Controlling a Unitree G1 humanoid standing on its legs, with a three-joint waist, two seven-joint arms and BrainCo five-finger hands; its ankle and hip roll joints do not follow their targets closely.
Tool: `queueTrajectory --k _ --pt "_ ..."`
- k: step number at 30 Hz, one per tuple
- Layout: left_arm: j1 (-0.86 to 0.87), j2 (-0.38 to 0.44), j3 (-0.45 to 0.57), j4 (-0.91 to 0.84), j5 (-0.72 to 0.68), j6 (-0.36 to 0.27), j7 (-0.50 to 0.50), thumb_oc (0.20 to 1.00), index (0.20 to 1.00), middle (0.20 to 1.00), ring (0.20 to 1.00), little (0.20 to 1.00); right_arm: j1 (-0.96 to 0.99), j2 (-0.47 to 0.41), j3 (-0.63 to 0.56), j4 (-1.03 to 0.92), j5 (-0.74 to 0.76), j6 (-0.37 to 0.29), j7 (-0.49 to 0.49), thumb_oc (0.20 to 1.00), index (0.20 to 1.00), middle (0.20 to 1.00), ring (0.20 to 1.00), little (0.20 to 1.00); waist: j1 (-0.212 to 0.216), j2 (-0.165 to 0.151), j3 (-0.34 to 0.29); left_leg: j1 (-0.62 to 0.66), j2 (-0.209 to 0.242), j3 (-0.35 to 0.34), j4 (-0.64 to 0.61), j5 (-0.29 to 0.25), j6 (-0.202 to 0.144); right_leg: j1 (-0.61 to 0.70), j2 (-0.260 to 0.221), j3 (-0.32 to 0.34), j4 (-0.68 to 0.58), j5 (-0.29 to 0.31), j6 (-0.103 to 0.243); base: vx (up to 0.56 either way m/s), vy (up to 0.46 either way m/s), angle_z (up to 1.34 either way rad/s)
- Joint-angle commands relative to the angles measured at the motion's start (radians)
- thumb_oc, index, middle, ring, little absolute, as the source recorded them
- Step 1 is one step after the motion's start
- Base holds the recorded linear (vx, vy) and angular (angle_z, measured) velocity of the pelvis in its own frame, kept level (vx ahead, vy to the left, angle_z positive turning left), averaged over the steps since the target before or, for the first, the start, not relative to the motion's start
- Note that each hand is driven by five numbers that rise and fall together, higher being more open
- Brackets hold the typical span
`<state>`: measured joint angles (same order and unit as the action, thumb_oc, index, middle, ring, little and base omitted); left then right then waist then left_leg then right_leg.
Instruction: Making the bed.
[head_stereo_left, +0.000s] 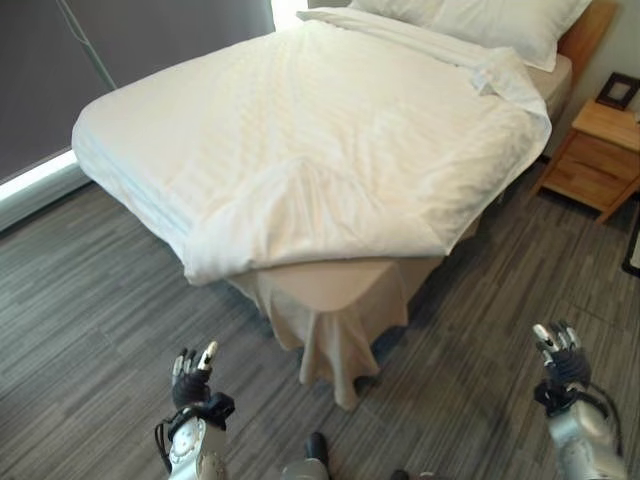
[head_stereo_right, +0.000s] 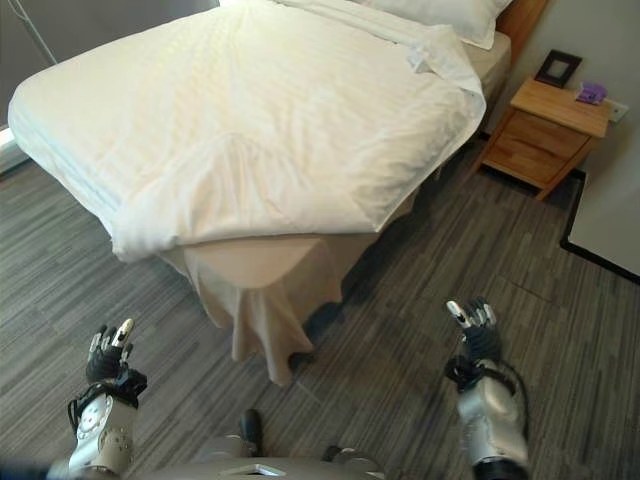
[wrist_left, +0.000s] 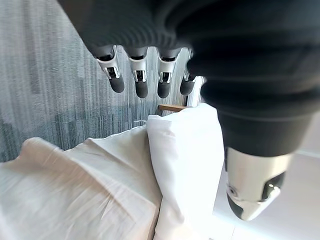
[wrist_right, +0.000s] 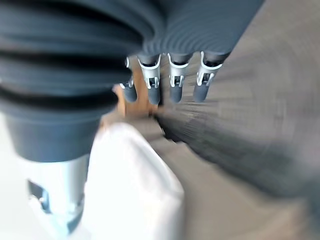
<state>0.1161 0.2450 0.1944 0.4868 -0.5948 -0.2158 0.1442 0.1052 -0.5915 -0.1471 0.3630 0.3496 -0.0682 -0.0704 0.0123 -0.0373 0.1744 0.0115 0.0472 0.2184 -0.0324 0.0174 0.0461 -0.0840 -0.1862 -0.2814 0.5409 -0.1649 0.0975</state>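
Note:
The bed carries a white duvet (head_stereo_left: 310, 140) spread over most of it, with a folded-back band near the white pillows (head_stereo_left: 480, 20) at the head. At the near foot corner the duvet edge is rumpled and rides up, baring the beige sheet (head_stereo_left: 330, 300), which hangs down to the floor. My left hand (head_stereo_left: 190, 380) is low over the floor, short of that corner, open and empty; its fingers (wrist_left: 140, 82) are straight. My right hand (head_stereo_left: 562, 365) hovers over the floor to the right of the bed, likewise open with straight fingers (wrist_right: 172, 85) and nothing in it.
A wooden nightstand (head_stereo_left: 600, 155) stands right of the bed's head, with a dark picture frame (head_stereo_left: 618, 90) and a small purple object (head_stereo_right: 592, 93) on it. A dark grey curtain (head_stereo_left: 120, 50) runs along the bed's far left side. Grey plank floor (head_stereo_left: 90, 320) surrounds the bed.

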Motion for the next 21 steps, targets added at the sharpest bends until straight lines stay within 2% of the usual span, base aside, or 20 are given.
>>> queueTrajectory --k 1,3,4,5,6,8,9,10,11,12,13,14,15,17,21 --pt "-0.011 0.090 0.000 -0.045 0.069 -0.030 -0.037 1.000 1.000 1.000 1.000 1.000 -0.148 -0.095 -0.047 0.058 -0.199 -0.010 -0.028 1.000 1.000 1.000 1.000 1.000 0.004 -0.034 0.017 0.009 0.022 -0.066 0.054 0.009 -0.048 0.026 -0.035 0.163 -0.161 0.284 0.080 0.17 0.004 0.41" --pt "-0.013 0.103 -0.033 -0.044 0.047 -0.030 -0.055 1.000 1.000 1.000 1.000 1.000 -0.257 -0.225 -0.015 0.207 -0.217 0.010 -0.037 1.000 1.000 1.000 1.000 1.000 0.001 -0.040 0.008 0.030 0.021 -0.108 0.025 0.007 -0.064 0.004 -0.007 0.204 -0.302 0.250 0.070 0.19 -0.057 0.61" --pt "-0.014 0.100 -0.030 -0.044 0.047 -0.030 -0.055 1.000 1.000 1.000 1.000 1.000 -0.267 -0.228 -0.008 0.215 -0.215 0.007 -0.037 1.000 1.000 1.000 1.000 1.000 -0.004 -0.037 0.008 0.027 0.023 -0.109 0.023 0.010 -0.065 0.006 -0.004 0.201 -0.311 0.257 0.069 0.21 -0.114 0.56" --pt "-0.016 0.120 -0.068 -0.053 0.032 -0.029 -0.067 1.000 1.000 1.000 1.000 1.000 -0.382 -0.332 0.062 0.353 -0.243 0.016 -0.038 1.000 1.000 1.000 1.000 1.000 0.007 -0.053 0.008 0.033 0.017 -0.146 0.009 0.007 -0.079 -0.002 -0.006 0.235 -0.445 0.264 0.079 0.20 -0.125 0.69" --pt "-0.026 0.130 -0.099 -0.053 0.043 -0.035 -0.064 1.000 1.000 1.000 1.000 1.000 -0.440 -0.416 0.109 0.400 -0.294 0.011 -0.042 1.000 1.000 1.000 1.000 1.000 -0.006 -0.065 0.017 0.039 0.019 -0.170 0.000 -0.001 -0.085 0.021 0.015 0.279 -0.519 0.255 0.081 0.20 -0.123 0.62" --pt "-0.019 0.131 -0.127 -0.055 0.051 -0.023 -0.086 1.000 1.000 1.000 1.000 1.000 -0.568 -0.501 0.213 0.505 -0.421 0.037 -0.050 1.000 1.000 1.000 1.000 1.000 0.026 -0.083 0.006 0.033 0.019 -0.198 -0.006 -0.003 -0.088 0.058 0.001 0.250 -0.534 0.245 0.082 0.10 -0.094 0.88" --pt "-0.019 0.129 -0.123 -0.055 0.051 -0.023 -0.087 1.000 1.000 1.000 1.000 1.000 -0.581 -0.501 0.224 0.510 -0.420 0.035 -0.051 1.000 1.000 1.000 1.000 1.000 0.021 -0.083 0.004 0.030 0.018 -0.199 -0.006 0.000 -0.088 0.055 0.001 0.250 -0.535 0.248 0.082 0.14 -0.194 1.16" --pt "-0.009 0.130 -0.160 -0.066 0.033 -0.027 -0.100 1.000 1.000 1.000 1.000 1.000 -0.769 -0.583 0.361 0.674 -0.439 0.032 -0.035 1.000 1.000 1.000 1.000 1.000 0.057 -0.097 -0.006 0.018 0.024 -0.222 -0.021 0.017 -0.099 0.074 0.012 0.225 -0.568 0.255 0.079 0.07 -0.129 1.00" --pt "-0.008 0.124 -0.154 -0.066 0.033 -0.027 -0.100 1.000 1.000 1.000 1.000 1.000 -0.796 -0.583 0.386 0.686 -0.437 0.029 -0.034 1.000 1.000 1.000 1.000 1.000 0.049 -0.093 -0.005 0.018 0.024 -0.224 -0.021 0.017 -0.099 0.075 0.012 0.223 -0.569 0.256 0.079 0.11 -0.211 0.52" --pt "0.018 0.128 -0.198 -0.081 0.021 -0.022 -0.127 1.000 1.000 1.000 1.000 1.000 -0.987 -0.627 0.515 0.816 -0.459 0.027 -0.035 1.000 1.000 1.000 1.000 1.000 0.079 -0.096 -0.010 -0.001 0.029 -0.248 -0.036 0.036 -0.110 0.092 0.020 0.182 -0.604 0.255 0.073 0.02 -0.127 0.68" --pt "0.026 0.126 -0.209 -0.082 0.019 -0.018 -0.135 1.000 1.000 1.000 1.000 1.000 -1.106 -0.639 0.614 0.855 -0.470 0.025 -0.037 1.000 1.000 1.000 1.000 1.000 0.081 -0.091 -0.009 -0.018 0.033 -0.263 -0.039 0.045 -0.115 0.091 0.026 0.168 -0.616 0.256 0.068 0.02 -0.126 0.77" --pt "0.026 0.124 -0.207 -0.082 0.019 -0.018 -0.135 1.000 1.000 1.000 1.000 1.000 -1.113 -0.638 0.621 0.857 -0.470 0.024 -0.036 1.000 1.000 1.000 1.000 1.000 0.079 -0.089 -0.009 -0.018 0.033 -0.264 -0.039 0.045 -0.115 0.091 0.026 0.167 -0.616 0.256 0.068 -0.04 -0.089 0.75" --pt "0.033 0.139 -0.220 -0.080 0.019 -0.016 -0.140 1.000 1.000 1.000 1.000 1.000 -1.193 -0.643 0.676 0.858 -0.480 0.023 -0.034 1.000 1.000 1.000 1.000 1.000 0.096 -0.093 -0.004 -0.040 0.039 -0.275 -0.045 0.058 -0.123 0.083 0.031 0.155 -0.623 0.256 0.064 -0.08 -0.093 0.43" --pt "0.043 0.135 -0.222 -0.063 0.007 -0.013 -0.137 1.000 1.000 1.000 1.000 1.000 -1.410 -0.615 0.835 0.848 -0.465 0.019 -0.035 1.000 1.000 1.000 1.000 1.000 0.104 -0.078 0.004 -0.085 0.050 -0.293 -0.055 0.080 -0.133 0.053 0.043 0.135 -0.628 0.255 0.057 -0.09 -0.102 0.25" --pt "0.049 0.139 -0.226 -0.054 0.008 -0.007 -0.138 1.000 1.000 1.000 1.000 1.000 -1.562 -0.575 0.954 0.829 -0.477 0.021 -0.046 1.000 1.000 1.000 1.000 1.000 0.108 -0.066 0.023 -0.122 0.056 -0.301 -0.055 0.095 -0.140 0.023 0.053 0.127 -0.628 0.259 0.050 -0.07 -0.040 0.10"
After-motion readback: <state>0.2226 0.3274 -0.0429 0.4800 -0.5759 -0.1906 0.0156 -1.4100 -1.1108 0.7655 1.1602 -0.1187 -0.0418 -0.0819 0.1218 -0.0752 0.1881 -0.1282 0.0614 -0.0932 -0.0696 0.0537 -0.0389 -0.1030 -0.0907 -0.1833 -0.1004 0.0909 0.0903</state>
